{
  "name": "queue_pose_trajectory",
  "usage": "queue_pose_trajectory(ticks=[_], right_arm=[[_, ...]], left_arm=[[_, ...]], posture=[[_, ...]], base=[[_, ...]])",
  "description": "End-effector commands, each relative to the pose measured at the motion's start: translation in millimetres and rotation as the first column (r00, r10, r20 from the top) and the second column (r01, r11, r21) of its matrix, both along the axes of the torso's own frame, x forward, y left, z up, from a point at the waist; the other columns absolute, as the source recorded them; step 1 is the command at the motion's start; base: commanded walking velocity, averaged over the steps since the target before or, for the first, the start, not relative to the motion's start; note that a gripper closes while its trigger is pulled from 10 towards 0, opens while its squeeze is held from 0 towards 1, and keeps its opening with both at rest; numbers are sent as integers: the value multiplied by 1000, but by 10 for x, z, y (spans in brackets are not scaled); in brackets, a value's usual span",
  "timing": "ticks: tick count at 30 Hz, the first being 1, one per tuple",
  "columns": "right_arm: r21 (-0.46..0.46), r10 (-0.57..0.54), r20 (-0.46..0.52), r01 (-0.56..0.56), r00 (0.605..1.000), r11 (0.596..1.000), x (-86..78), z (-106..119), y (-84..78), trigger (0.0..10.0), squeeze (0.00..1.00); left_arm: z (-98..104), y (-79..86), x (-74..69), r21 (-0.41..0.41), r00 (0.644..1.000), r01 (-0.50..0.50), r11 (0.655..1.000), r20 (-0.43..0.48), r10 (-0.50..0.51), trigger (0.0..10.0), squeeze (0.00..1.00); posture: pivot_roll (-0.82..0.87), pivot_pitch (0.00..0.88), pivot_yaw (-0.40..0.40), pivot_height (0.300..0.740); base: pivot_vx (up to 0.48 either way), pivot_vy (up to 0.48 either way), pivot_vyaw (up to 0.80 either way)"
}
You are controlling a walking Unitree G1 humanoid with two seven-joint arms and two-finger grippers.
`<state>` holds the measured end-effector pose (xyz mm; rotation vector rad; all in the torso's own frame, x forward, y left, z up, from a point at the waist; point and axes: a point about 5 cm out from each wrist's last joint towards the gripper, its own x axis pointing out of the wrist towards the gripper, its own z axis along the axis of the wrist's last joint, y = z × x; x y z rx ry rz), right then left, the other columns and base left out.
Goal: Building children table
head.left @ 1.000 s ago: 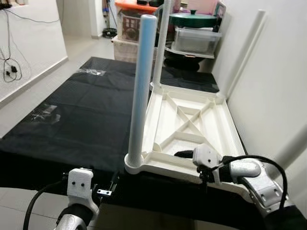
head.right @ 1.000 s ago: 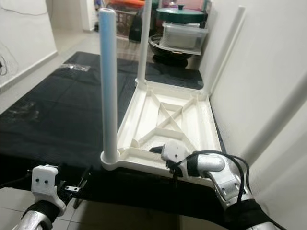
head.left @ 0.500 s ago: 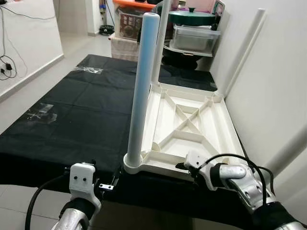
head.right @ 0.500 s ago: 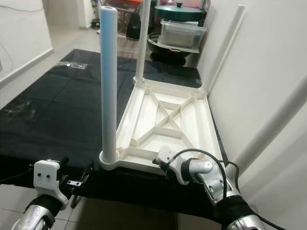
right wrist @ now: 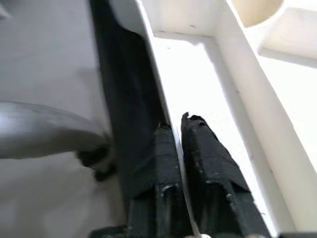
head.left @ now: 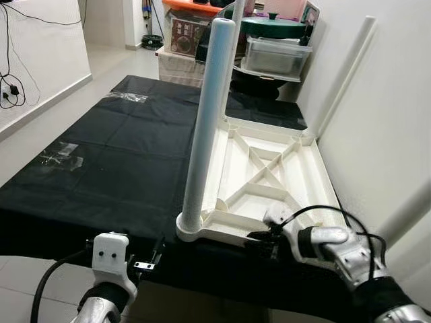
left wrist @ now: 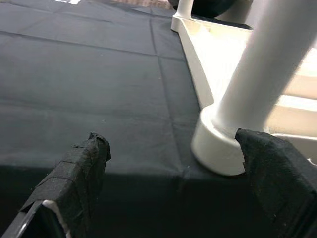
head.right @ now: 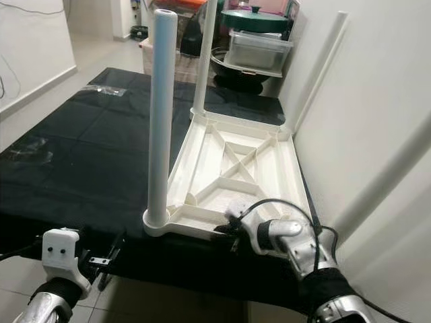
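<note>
Cloth (head.left: 114, 161), black, covers the low platform from the left wall side across to the white wall (head.left: 397, 114) on the right; left gripper (left wrist: 173, 153) hovers at the near edge of the cloth, fingers (left wrist: 79, 163) spread wide apart and holding nothing, one fingertip just beside the round foot socket of the near leg; table top (head.left: 269, 182), white plastic, lies upside down on the cloth's right part, ribbed underside up, long side close along the wall; near leg (head.left: 205, 128), a pale tube, stands upright in the near left corner socket; far leg (head.right: 205, 54) stands upright at the far left corner; another leg stands upright at the far right corner; right gripper (right wrist: 178, 131) sits at the near edge of the table top, fingers pinched together on the thin rim wall; bins and a green lid (head.left: 273, 27) stand beyond the platform.
</note>
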<state>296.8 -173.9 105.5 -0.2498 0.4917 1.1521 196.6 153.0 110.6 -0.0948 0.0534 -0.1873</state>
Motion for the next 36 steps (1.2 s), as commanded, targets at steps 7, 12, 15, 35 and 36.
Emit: queue_pose_trajectory(ticks=[7,12,15,35,36], right_arm=[[17,43,40,-44,998,999,34,84,56,0,0],[-11,31,33,-30,999,999,25,48,44,0,0],[-66,-2,34,4,999,998,43,4,7,0,0],[-119,-84,-44,78,996,990,103,-46,22,10000,0],[-103,-86,-55,80,995,991,107,-39,32,10000,0]], left_arm=[[-36,-38,-21,-7,1000,3,1000,-19,-3,10000,0],[-50,-29,-29,0,1000,0,1000,-27,0,10000,0],[-53,-33,-29,2,1000,2,1000,-30,-2,10000,0],[-72,-47,-26,9,999,9,1000,-36,-9,10000,0],[-71,-50,-26,8,999,9,1000,-36,-9,10000,0]], posture=[[110,0,-163,740],[108,0,-161,740],[108,0,-161,740],[106,0,-165,740],[106,0,-166,740]], base=[[0,0,0],[0,0,0],[0,0,0],[0,0,0],[0,0,0]])
